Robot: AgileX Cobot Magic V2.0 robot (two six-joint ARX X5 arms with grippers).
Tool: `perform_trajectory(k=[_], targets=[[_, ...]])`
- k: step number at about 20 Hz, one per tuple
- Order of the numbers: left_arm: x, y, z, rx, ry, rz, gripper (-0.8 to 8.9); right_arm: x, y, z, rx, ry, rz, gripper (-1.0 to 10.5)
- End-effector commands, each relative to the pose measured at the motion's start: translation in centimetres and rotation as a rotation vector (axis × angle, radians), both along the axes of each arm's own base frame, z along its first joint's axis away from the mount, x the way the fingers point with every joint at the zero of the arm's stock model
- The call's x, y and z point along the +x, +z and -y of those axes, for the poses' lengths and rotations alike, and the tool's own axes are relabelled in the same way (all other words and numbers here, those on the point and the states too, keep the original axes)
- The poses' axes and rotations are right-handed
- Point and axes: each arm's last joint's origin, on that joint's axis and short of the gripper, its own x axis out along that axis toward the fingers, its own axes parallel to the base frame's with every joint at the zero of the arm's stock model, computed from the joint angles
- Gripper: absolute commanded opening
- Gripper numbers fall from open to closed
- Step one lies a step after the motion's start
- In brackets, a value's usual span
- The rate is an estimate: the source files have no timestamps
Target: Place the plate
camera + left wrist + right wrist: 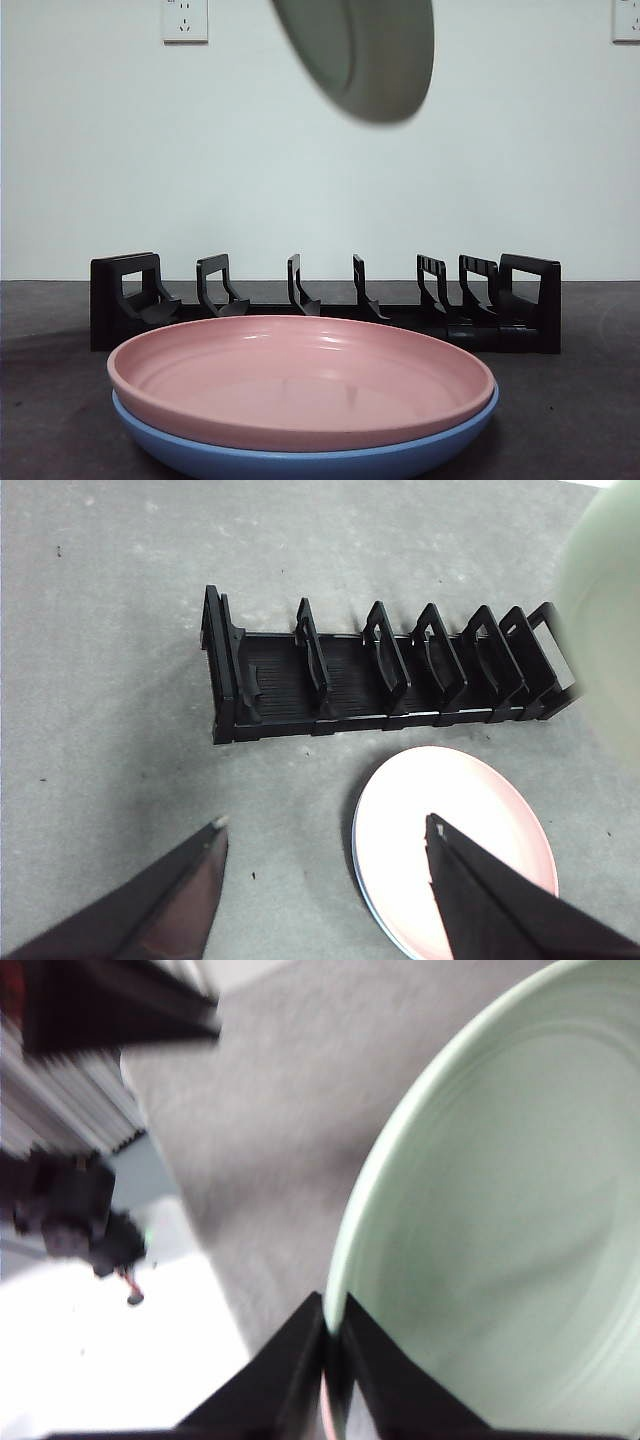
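The right gripper (pixel 330 1335) has its two jaws pinched tight on the rim of a pale green plate (pixel 500 1220), which hangs tilted high in the air above the black dish rack (pixel 325 300) — in the front view only its lower part shows at the top edge. The left gripper (pixel 325 830) hovers above the grey table (pixel 110 700) with jaws spread wide and nothing between them, looking down on the rack and on a pink plate (pixel 300 380) stacked on a blue plate (pixel 300 462) — these sit on the near side of the rack, close to it.
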Motion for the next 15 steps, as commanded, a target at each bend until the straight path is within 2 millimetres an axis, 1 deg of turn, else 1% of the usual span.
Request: perform_trajectory(k=[1,3,5,6,9,11,15], targets=[[0.0,0.5,0.0,-0.005,-0.002,0.022,3.12,-1.5,-2.2,-1.0,0.028,0.002,-0.04,0.1],[0.0,0.5,0.0,-0.005,-0.002,0.022,3.12,-2.5,-4.6,-1.7,-0.019,-0.005,-0.052,0.1],[0.0,0.5,0.0,-0.005,-0.002,0.022,3.12,-3.6,-6.8,-2.3,-0.119,-0.034,-0.004,0.1],[0.0,0.5,0.0,-0.005,-0.002,0.022,3.12,-4.3,-7.6,-2.7,-0.159,-0.022,0.007,0.1],[0.0,0.5,0.0,-0.005,-0.002,0.022,3.12,-5.7,-9.1,-4.3,-0.244,0.005,0.047,0.1],[0.0,0.5,0.0,-0.005,-0.002,0.022,3.12,-6.1,-10.6,-5.5,-0.321,0.011,0.071,0.1],[0.0,0.5,0.0,-0.005,-0.002,0.022,3.12,-5.7,-13.7,-7.3,-0.475,0.038,0.079,0.1]])
